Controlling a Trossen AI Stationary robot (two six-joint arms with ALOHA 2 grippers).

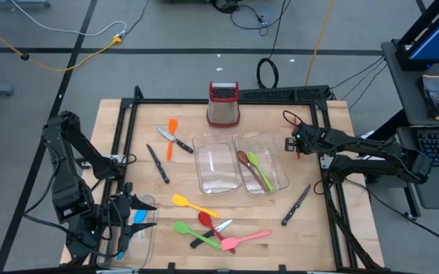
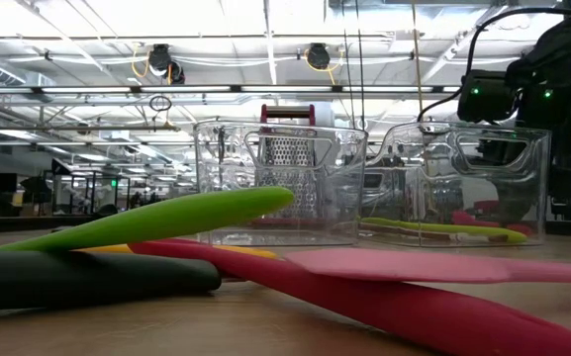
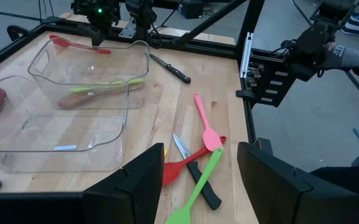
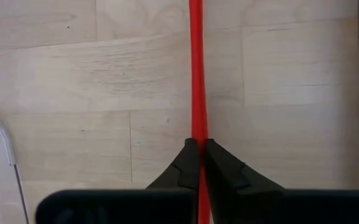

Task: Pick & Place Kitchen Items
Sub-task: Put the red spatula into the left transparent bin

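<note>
Your red utensil (image 4: 196, 74) is pinched by its thin handle between the right gripper (image 1: 298, 142)'s jaws, which are closed tight on it, just right of the right-hand clear tray (image 1: 278, 169) and on bare wood at the table's right side. From the left wrist view, the red piece (image 3: 79, 45) reads as a slim spoon or spatula lying on the table by that tray's outer rim, so I judge you are in the grasp step, with the carry to the tray next. That tray already holds a green spoon (image 1: 259, 169) and a brown wooden spoon (image 1: 248, 164); the left-hand clear tray (image 1: 217, 166) beside it shows nothing inside. For the next move, bring the handle over the rim so the whole length clears the wall, then open. Still waiting on the table are the orange spatula (image 1: 172, 133) and two knives (image 1: 175, 140) at far left, a black-handled knife (image 1: 296, 205) near right, and the near cluster: yellow spatula (image 1: 192, 204), green spatula (image 1: 195, 233), pink spatula (image 1: 243, 240), red spoon (image 1: 207, 221). Your left gripper (image 1: 132, 217) hangs at the near left corner, jaws wide and empty, over a blue item. The grater (image 1: 223, 103) stays out of this.
</note>
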